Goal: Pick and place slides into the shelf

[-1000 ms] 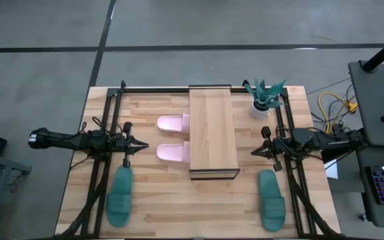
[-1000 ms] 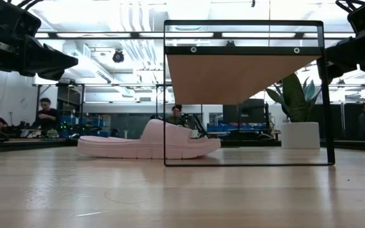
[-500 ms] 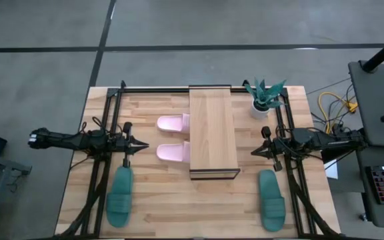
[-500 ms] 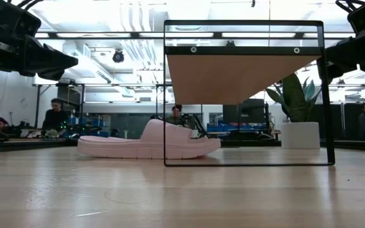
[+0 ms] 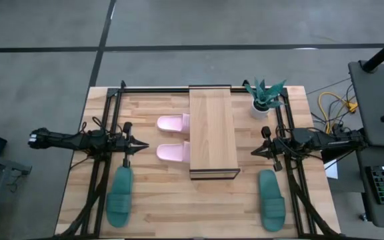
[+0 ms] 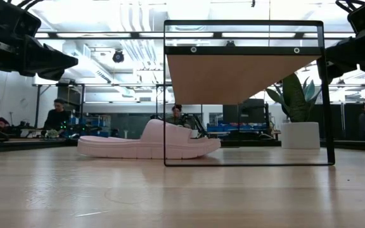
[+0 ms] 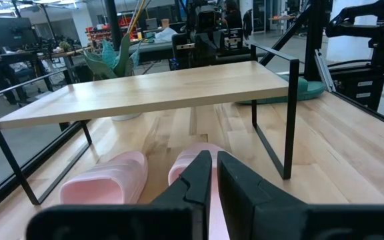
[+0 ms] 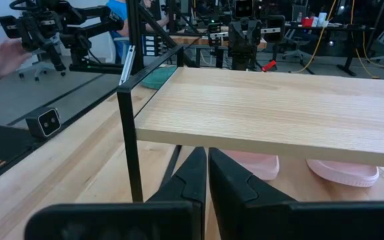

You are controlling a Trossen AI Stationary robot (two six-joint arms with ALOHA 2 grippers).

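The shelf (image 5: 213, 130), a light wood plank on a thin black frame, stands mid-table. Two pale pink slides (image 5: 173, 123) (image 5: 173, 152) lie side by side with their toe ends under its left edge. One teal-green slide (image 5: 119, 196) lies near the table's near-left corner, the other (image 5: 271, 199) near the near-right corner. My left gripper (image 5: 143, 145) hovers left of the pink slides, shut, fingers pointing at the shelf. My right gripper (image 5: 254, 152) hovers right of the shelf, shut, pointing at it.
A potted plant (image 5: 263, 97) in a white pot stands at the far right of the table, beside the shelf. Black arm frames (image 5: 105, 133) run along both table sides. People sit in the room beyond the table (image 6: 56, 114).
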